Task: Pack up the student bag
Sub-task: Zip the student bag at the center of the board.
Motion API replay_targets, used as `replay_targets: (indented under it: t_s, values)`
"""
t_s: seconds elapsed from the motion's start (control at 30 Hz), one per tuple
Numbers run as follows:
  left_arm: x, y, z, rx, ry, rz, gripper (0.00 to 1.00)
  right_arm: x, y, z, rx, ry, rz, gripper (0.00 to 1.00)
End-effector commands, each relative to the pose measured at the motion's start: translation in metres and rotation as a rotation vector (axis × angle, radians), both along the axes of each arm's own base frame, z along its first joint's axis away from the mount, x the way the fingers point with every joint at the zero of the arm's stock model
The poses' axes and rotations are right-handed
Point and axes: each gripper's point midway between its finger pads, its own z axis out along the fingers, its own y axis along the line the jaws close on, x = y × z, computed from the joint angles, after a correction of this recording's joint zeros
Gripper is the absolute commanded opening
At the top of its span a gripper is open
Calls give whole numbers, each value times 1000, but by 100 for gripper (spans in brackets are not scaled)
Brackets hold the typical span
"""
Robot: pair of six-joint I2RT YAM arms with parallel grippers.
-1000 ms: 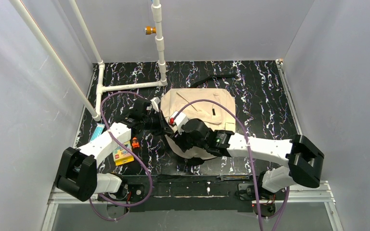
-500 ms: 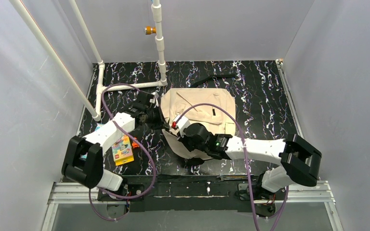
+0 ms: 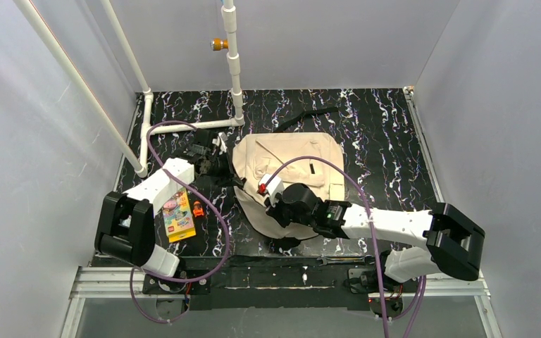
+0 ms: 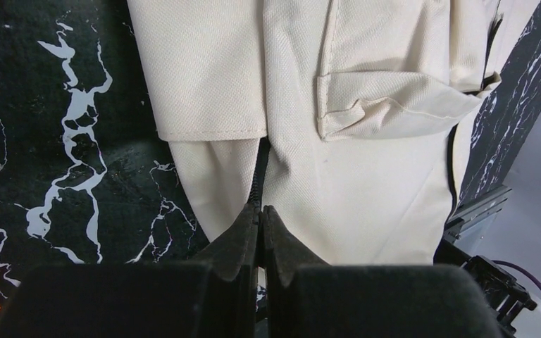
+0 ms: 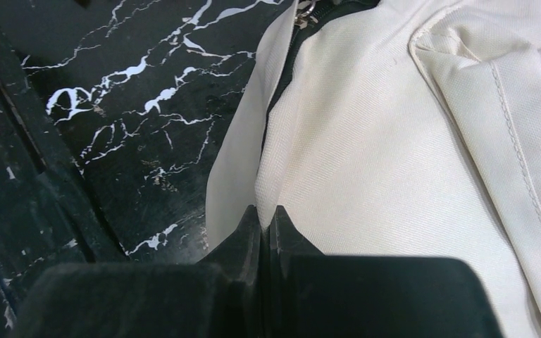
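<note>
Left of the student bag, a book lies unpacked while the left hand and right hand pinch the bag's zip seam.

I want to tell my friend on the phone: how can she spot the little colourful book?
Start at the black table with white marble streaks and the big beige fabric backpack in its middle. Look left of the bag, toward the near corner: the small flat yellow book with colourful pictures lies there. It is the only yellow rectangle; the tiny orange object beside it is far smaller.
</note>
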Motion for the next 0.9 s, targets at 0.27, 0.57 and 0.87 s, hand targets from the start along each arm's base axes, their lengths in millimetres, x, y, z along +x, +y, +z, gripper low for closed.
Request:
replay_targets:
  t_s: [0.27,0.57,0.87]
  values:
    - [92,30,-10,220,-82,85,0,-58,13,-12,-17,97,212,1]
    - [60,12,25,73,-64,51,24,-62,23,-9,39,133,200,1]
    - [-14,27,66,12,-111,63,75,-77,35,-37,47,310,198,63]
